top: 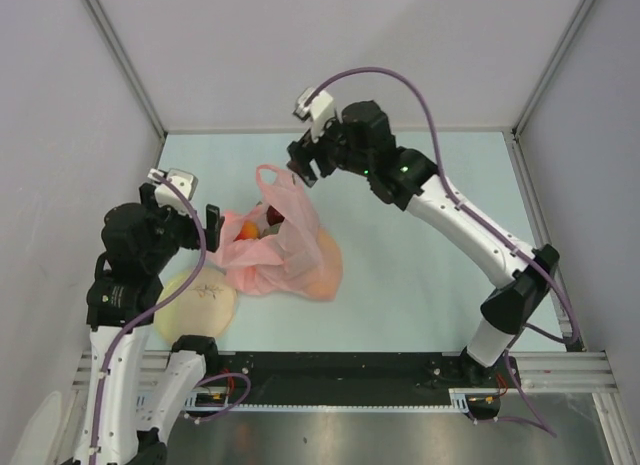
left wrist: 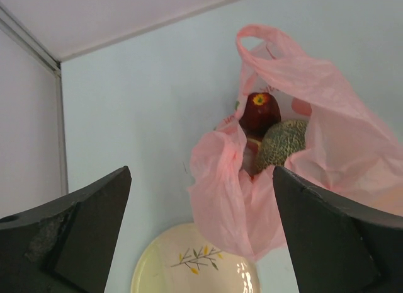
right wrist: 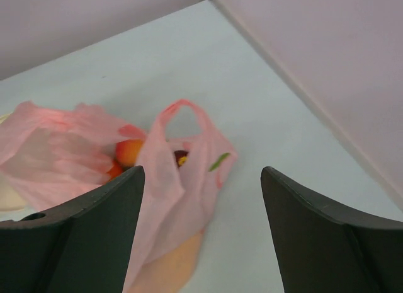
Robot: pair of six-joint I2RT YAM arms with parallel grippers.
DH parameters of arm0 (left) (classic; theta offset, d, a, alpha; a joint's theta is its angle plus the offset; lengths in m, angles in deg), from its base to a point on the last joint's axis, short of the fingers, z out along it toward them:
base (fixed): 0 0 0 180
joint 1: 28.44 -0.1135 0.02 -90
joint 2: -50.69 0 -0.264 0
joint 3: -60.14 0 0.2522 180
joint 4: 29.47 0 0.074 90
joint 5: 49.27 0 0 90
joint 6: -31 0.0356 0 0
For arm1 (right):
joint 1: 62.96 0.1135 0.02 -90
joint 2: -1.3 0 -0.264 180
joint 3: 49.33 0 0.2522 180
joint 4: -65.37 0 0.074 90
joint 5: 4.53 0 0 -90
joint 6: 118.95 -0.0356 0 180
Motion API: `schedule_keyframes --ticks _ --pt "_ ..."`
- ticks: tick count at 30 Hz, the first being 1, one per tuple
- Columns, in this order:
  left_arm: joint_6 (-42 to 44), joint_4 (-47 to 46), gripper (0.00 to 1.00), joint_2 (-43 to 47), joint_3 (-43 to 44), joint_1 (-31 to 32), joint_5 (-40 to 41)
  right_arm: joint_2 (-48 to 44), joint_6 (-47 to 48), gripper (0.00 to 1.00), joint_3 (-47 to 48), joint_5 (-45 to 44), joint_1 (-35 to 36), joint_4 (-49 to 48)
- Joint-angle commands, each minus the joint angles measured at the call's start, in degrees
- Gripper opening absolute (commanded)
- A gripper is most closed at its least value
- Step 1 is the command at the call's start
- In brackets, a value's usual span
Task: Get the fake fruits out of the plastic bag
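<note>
Fake fruits (left wrist: pixel 267 132) sit inside the plastic bag (top: pixel 275 247), which lies crumpled on the pale desk (top: pixel 420 285) at the centre of the top view, its mouth open toward the left side of the frame. In the left wrist view the opening shows a dark red apple (left wrist: pixel 258 113) with a netted grey-green melon (left wrist: pixel 281 145) just below and to its right. In the right wrist view an orange-coloured fruit (right wrist: pixel 129 152) shows in the gap. A peach-coloured mass at the bag's lower right in the top view is veiled by the film, and I cannot tell what it is. No fruit appears to lie outside the bag, so the task looks barely begun.

The left tool (left wrist: pixel 201 179) is spread wide and holds nothing. It faces the bag's mouth from the left of the top view. A cream plate (left wrist: pixel 189 261) with a sprig drawing lies at the bag's lower-left edge; whether they touch I cannot tell. The right tool (right wrist: pixel 201 173) is likewise spread wide and empty, hanging near the upright handle loop (right wrist: pixel 182 113) at the bag's upper edge, apart from it.

The step in hand seems to be the approach. Next, the right tool would probably close on the loop to hold the mouth up while the left takes hold of the bag's left edge. The thin film may snag or drag along, so the reach needs a clear line.
</note>
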Motion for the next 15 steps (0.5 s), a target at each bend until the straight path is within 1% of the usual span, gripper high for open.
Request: schedule_keyframes --ticks 1,4,6,10,12,15 --pt "0.35 5.3 1.0 1.47 -1.38 -0.78 -5.49 4.07 -2.87 0.79 1.3 5.18 3.86 0.58" --pt "-1.85 3.72 1.0 2.17 -3.84 -1.13 -0.58 6.97 -1.73 0.8 2.61 4.93 6.59 0.75" --pt "-2.47 3.71 0.99 1.48 -3.86 -1.31 0.14 9.34 -1.55 0.8 3.4 3.7 7.56 0.66" --pt "-6.59 6.96 0.94 -2.13 0.09 -1.31 -2.49 12.86 -1.11 0.82 5.78 0.54 8.09 -0.13" --pt "-7.22 7.23 0.93 -2.4 0.1 -1.31 -3.46 14.44 -0.41 0.83 6.4 -2.44 8.44 -0.91" --pt "-8.62 6.44 0.93 -2.74 -1.92 -1.22 -2.59 16.72 0.03 0.84 6.75 -5.87 8.88 -2.32"
